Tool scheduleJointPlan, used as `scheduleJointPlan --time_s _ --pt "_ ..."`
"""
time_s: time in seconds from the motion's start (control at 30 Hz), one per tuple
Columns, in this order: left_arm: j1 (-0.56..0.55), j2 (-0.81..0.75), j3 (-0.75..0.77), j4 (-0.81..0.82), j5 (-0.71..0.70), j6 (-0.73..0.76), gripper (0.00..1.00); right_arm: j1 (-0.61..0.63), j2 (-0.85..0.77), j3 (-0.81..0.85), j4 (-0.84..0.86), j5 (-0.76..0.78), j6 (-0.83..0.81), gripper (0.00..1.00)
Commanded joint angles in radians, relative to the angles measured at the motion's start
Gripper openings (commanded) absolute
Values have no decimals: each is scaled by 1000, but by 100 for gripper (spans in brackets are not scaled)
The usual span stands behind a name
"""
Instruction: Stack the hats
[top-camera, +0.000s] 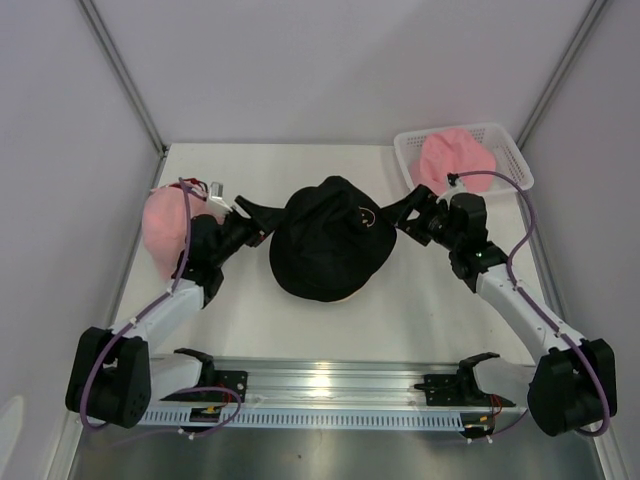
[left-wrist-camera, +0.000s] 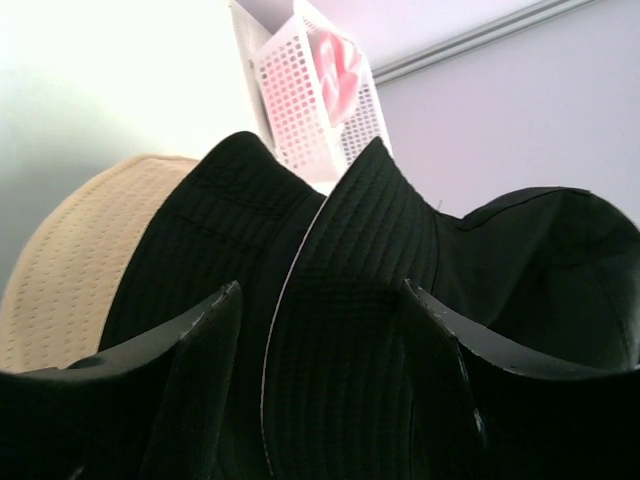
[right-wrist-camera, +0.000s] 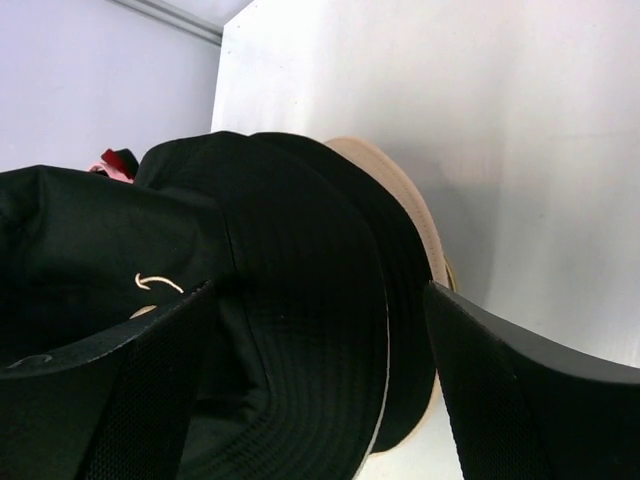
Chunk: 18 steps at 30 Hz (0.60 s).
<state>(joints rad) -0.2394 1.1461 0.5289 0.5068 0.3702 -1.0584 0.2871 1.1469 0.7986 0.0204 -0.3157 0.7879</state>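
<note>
A black bucket hat (top-camera: 328, 242) with a small white logo (top-camera: 366, 213) lies mid-table on a tan hat, whose edge peeks out at the front (top-camera: 345, 298). My left gripper (top-camera: 256, 218) is open at the hat's left brim. In the left wrist view the black brim (left-wrist-camera: 350, 260) stands between the open fingers (left-wrist-camera: 200, 340), with the tan hat (left-wrist-camera: 75, 270) to the left. My right gripper (top-camera: 404, 214) is open at the right brim. In the right wrist view the black hat (right-wrist-camera: 290, 300) lies between the fingers and the tan hat (right-wrist-camera: 405, 200) lies under it. A pink hat (top-camera: 165, 232) lies at the left over a red cap (top-camera: 205, 188).
A white mesh basket (top-camera: 508, 150) at the back right holds another pink hat (top-camera: 455, 157); it also shows in the left wrist view (left-wrist-camera: 290, 90). Walls close in the table on the left, back and right. The arm bases and a metal rail (top-camera: 330, 385) run along the near edge.
</note>
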Motion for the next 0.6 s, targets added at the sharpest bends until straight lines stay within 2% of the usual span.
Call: scheduleJointPlan --time_s 0.0,0.17,0.27,0.33,0.43,0.47,0.53,0.57 --pt "9 17 3 107 45 -31 67 24 19 -1 91 -5 39 86" --pt "9 35 -12 202 93 -45 65 57 63 5 115 3 47 79" --pt "11 30 -23 214 93 -37 60 72 82 7 130 6 48 73" --pt "11 27 -24 214 95 -34 52 80 100 8 135 6 50 69" --pt "12 20 -27 205 87 -31 33 86 114 16 136 16 47 62" --pt "14 17 -35 194 78 -29 20 87 116 16 135 18 50 59" --pt "15 -5 -36 171 56 -17 3 89 113 16 133 27 51 56" --pt "17 -15 -40 158 46 -9 1 90 109 16 128 30 50 52"
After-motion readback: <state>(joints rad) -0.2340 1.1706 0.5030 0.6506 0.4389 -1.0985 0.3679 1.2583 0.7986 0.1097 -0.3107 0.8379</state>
